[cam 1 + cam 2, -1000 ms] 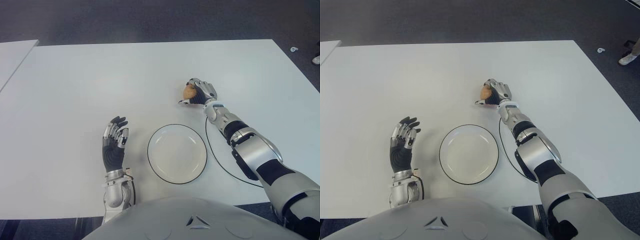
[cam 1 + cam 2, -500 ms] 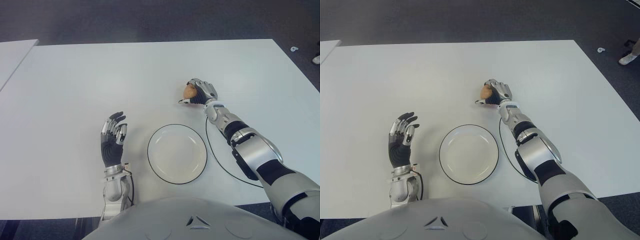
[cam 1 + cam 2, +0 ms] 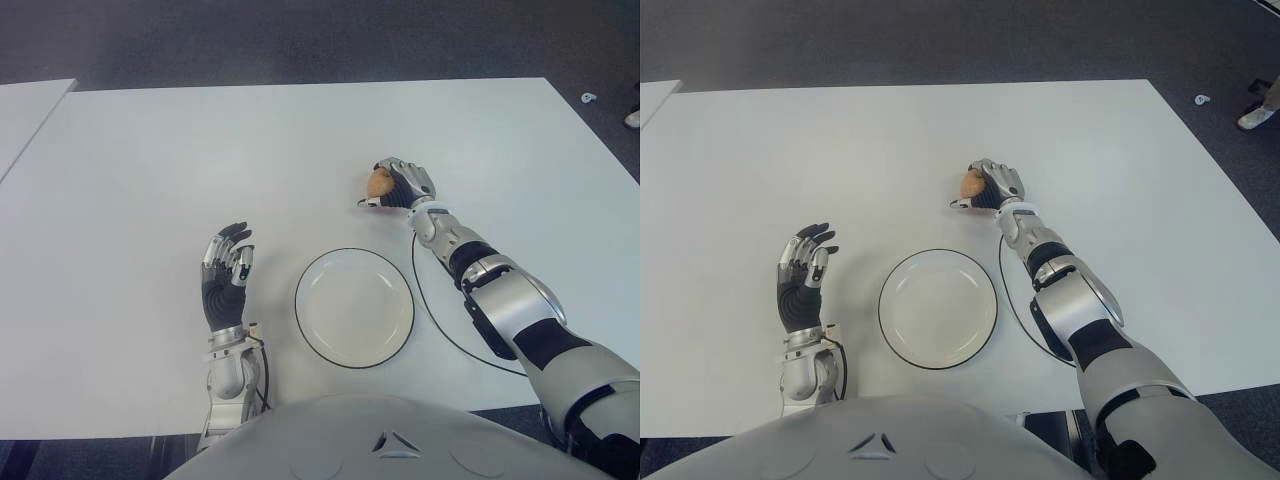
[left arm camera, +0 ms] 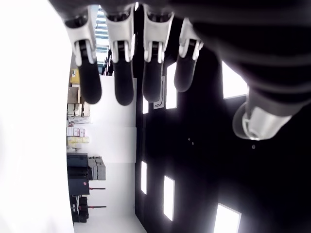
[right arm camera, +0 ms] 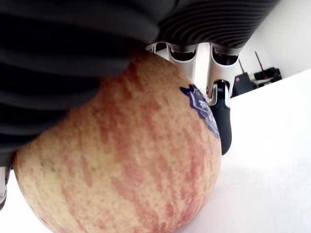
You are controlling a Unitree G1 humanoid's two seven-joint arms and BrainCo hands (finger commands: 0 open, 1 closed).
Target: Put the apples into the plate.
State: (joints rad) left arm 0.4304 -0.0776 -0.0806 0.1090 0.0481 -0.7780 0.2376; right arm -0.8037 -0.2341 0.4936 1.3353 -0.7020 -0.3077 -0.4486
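Observation:
One red-and-yellow apple (image 3: 378,184) with a blue sticker (image 5: 203,110) sits in my right hand (image 3: 400,184), whose fingers are curled around it, beyond the plate's far right edge. The white plate (image 3: 354,307) with a dark rim lies near the table's front, holding nothing. My left hand (image 3: 226,272) is raised to the left of the plate, palm toward me, fingers (image 4: 124,80) spread and holding nothing.
A thin black cable (image 3: 430,318) loops on the white table (image 3: 200,160) to the right of the plate, under my right forearm. A second white table (image 3: 25,105) stands at the far left. Dark carpet lies beyond the far edge.
My left hand has moved slightly forward, away from my body. The right hand with the apple has stayed where it was.

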